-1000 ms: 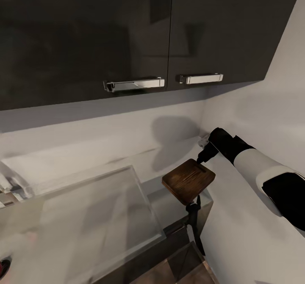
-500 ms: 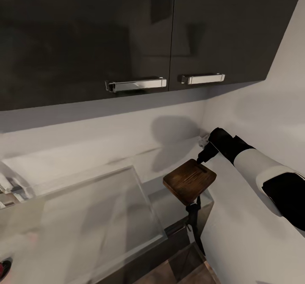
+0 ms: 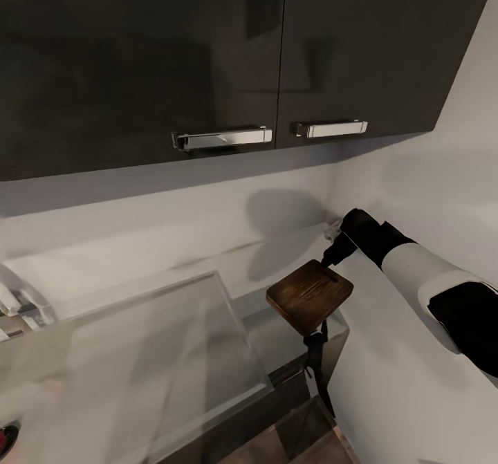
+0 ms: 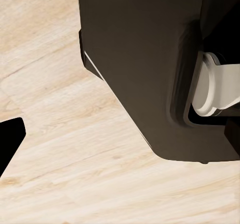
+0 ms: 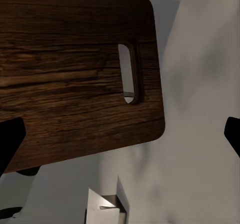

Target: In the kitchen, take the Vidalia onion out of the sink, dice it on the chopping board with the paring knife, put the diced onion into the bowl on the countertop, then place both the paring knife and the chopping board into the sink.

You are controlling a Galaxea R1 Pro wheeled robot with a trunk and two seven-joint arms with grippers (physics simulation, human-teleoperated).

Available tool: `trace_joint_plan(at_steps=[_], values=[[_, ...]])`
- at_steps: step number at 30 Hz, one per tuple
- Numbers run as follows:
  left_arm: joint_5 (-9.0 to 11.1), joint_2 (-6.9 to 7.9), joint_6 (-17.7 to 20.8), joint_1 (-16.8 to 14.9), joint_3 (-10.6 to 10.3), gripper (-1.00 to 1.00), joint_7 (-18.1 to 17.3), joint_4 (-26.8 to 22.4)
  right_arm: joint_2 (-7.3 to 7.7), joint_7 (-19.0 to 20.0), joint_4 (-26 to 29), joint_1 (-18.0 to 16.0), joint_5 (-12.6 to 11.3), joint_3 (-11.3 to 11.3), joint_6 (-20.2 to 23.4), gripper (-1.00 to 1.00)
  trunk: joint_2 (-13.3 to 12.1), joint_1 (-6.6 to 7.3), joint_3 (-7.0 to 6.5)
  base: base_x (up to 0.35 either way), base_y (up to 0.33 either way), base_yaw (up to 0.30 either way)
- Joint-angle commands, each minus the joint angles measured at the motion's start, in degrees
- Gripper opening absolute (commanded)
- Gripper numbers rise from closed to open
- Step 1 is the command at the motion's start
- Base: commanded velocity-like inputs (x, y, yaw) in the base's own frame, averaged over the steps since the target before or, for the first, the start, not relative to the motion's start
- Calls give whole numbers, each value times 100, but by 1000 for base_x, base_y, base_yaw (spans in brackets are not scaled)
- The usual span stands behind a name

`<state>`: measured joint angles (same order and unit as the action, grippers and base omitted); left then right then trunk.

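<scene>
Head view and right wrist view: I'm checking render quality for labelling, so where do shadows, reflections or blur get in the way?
Head view: the glossy dark upper cabinets carry murky reflections, a soft round shadow lies on the pale wall, and the grey steel basin looks washed out and blurry. Right wrist view: the dark-brown wooden chopping board shows crisp grain, with a soft shadow beneath its edge.

Dim, soft render — blurred shadow on wall (image 3: 277,229), glossy cabinets (image 3: 207,56).
</scene>
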<state>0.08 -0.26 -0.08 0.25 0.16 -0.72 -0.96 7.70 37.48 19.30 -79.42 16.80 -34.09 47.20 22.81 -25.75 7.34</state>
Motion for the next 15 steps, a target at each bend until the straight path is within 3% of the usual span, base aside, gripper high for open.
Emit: trace_joint_plan(at_steps=[1, 15], values=[[1, 0, -1, 2, 2, 100, -7, -10, 3, 48, 13, -3, 60, -10, 9, 100, 11, -3, 11, 0, 0, 0], [1, 0, -1, 2, 2, 100, -7, -10, 10, -609, -11, -3, 52, -2, 9, 100, 11, -3, 11, 0, 0, 0]])
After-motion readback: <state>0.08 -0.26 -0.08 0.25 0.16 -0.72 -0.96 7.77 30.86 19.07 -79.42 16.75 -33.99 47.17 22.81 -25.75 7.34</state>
